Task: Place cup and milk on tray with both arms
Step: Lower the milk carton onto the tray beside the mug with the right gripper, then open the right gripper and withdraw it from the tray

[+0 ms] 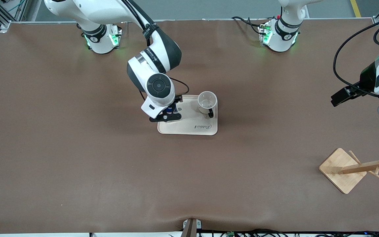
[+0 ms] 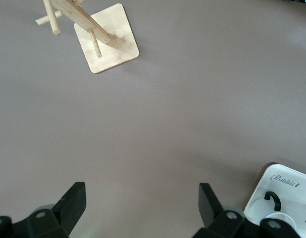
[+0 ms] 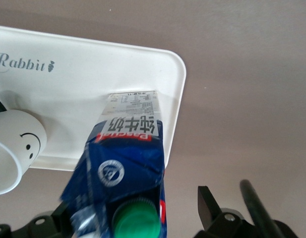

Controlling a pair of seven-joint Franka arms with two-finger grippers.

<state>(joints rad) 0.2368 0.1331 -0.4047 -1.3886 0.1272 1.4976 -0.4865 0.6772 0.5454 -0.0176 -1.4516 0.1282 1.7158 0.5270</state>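
Front view: the tray lies mid-desk, with the cup upright on its corner toward the left arm's end, handle turned to the front camera. The right claw is low over the tray's end toward the right arm, and only a sliver of the milk shows under the wrist. The left claw hangs in the air near the left arm's end of the desk, waiting; a wooden rack stands nearer the camera at that end. Left wrist view: the left claw is spread, nothing between its fingers, above bare desk; the rack and a corner of the tray with the cup are seen. Right wrist view: the milk stands on the tray near its rounded corner, green cap uppermost, beside the cup with its smiley face. The right claw is spread: one finger stands clear of the carton, and the other finger is largely hidden.
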